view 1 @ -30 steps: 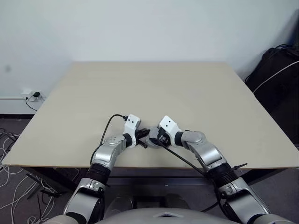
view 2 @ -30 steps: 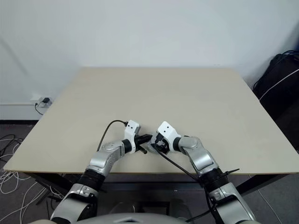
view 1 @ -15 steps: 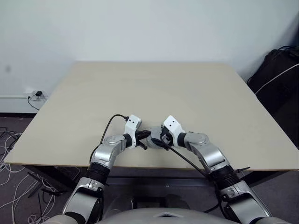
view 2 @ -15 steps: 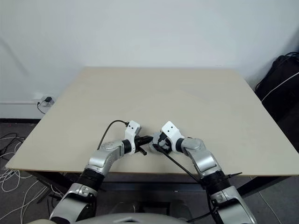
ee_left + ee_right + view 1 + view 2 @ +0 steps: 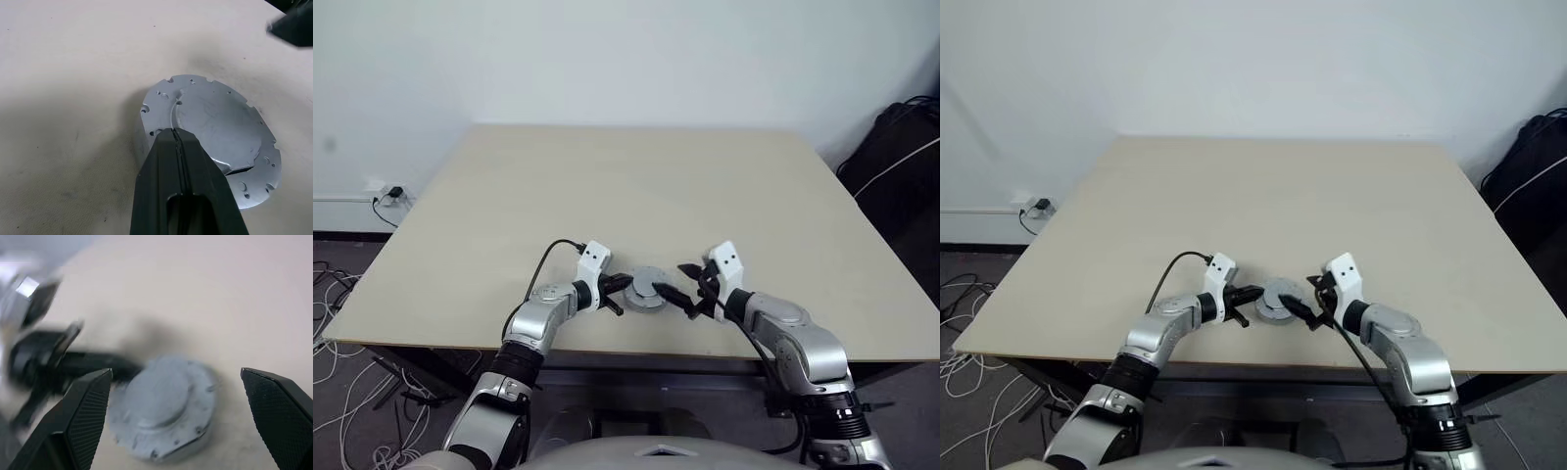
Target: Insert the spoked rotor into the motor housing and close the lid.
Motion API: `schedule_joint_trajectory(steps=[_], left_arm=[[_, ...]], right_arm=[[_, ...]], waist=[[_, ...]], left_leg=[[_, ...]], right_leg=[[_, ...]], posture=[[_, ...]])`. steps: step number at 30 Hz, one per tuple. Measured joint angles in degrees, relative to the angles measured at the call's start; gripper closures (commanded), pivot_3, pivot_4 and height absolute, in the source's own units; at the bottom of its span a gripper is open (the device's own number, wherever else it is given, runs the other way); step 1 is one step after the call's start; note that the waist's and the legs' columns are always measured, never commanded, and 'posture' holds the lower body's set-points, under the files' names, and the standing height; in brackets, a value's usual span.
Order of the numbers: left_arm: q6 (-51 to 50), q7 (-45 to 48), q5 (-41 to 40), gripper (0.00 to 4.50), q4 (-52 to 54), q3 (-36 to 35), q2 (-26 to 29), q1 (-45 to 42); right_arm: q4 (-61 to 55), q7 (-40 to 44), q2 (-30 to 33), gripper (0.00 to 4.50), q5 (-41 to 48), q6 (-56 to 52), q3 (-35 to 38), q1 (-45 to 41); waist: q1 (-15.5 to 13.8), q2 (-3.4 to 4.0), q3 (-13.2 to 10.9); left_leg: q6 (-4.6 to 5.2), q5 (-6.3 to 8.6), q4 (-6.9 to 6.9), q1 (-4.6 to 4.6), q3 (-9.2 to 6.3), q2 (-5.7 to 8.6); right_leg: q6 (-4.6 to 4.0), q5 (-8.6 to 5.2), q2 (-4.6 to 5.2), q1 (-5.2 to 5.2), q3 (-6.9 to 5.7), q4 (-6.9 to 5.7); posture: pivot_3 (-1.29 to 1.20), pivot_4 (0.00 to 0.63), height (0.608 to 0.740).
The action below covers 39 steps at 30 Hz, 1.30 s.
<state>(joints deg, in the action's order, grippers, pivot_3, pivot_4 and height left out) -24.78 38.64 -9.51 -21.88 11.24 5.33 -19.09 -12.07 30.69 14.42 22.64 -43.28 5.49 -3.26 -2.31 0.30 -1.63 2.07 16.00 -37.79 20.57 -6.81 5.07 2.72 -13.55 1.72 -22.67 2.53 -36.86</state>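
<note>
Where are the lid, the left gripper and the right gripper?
lid (image 5: 220, 127), left wrist view, raised centre of its top face.
left gripper (image 5: 628, 283), left eye view, at its tips.
right gripper (image 5: 689, 290), left eye view, between its fingertips.

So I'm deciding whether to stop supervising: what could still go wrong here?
The round silver-grey lid sits near the beige table's front edge, so a nudge could push it off. The left gripper, jaws shut, rests on its rim and may drag it. The right gripper, jaws open, is close beside it.

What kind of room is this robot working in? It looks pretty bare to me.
Probably an office or lab room set up for testing: one plain beige table against a bare white wall, loose cables and a wall socket by the carpeted floor, and a black bag at the side.
</note>
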Motion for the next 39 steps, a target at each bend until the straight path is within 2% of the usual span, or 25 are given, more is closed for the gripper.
schedule_joint_trajectory(steps=[7,9,16,25,30,39], left_arm=[[0.02,0.14,0.03,4.5,0.02,0.02,-0.07,0.0],[0.02,0.1,0.1,4.5,0.02,0.03,-0.12,0.0],[0.14,0.15,0.36,4.5,0.02,0.03,-0.09,0.01],[0.42,-0.04,0.55,4.5,0.02,-0.26,0.12,0.05],[0.48,-0.68,0.64,4.5,0.02,-0.69,0.39,0.09],[0.45,-1.0,0.56,4.5,0.33,-0.69,0.41,0.59]], right_arm=[[4.04,-8.77,-5.39,0.02,3.05,-9.22,3.6,-0.09],[5.09,-9.78,-6.64,0.02,3.8,-10.66,3.63,-0.1],[7.07,-11.63,-9.23,0.02,7.29,-14.53,5.16,-1.35],[12.18,-13.6,-13.93,0.02,16.88,-27.61,14.83,-5.2],[16.08,-13.63,-17.74,0.02,21.2,-29.7,20.04,-5.54],[16.31,-16.23,-18.29,0.02,23.71,-26.59,21.28,-5.5]], waist=[[0.03,0.1,0.05],[0.04,0.12,0.07],[0.16,0.18,0.11],[0.87,0.36,0.25],[1.6,0.45,0.31],[1.67,0.53,0.36]], left_leg=[[0.13,-0.07,0.02,0.01,0.03,0.01],[0.13,-0.07,0.02,0.01,0.04,0.01],[0.14,-0.08,0.02,0.01,0.04,0.01],[0.14,-0.08,0.07,0.0,0.05,0.0],[0.13,-0.09,0.1,0.0,0.07,-0.01],[0.14,-0.09,0.1,0.0,0.1,0.0]], right_leg=[[-0.28,0.16,-0.01,-0.04,0.02,-0.01],[-0.04,0.02,-0.01,-0.04,0.02,-0.01],[-0.06,0.04,-0.01,-0.04,0.02,-0.01],[-0.31,0.18,-0.05,-0.07,0.03,-0.02],[-0.32,0.18,-0.07,-0.11,0.06,-0.04],[-0.3,0.18,-0.06,-0.11,0.08,-0.04]], posture=[[0.0,0.0,0.74],[0.0,0.0,0.74],[0.0,0.0,0.74],[0.0,0.0,0.74],[0.0,0.0,0.74],[0.0,0.0,0.74]])
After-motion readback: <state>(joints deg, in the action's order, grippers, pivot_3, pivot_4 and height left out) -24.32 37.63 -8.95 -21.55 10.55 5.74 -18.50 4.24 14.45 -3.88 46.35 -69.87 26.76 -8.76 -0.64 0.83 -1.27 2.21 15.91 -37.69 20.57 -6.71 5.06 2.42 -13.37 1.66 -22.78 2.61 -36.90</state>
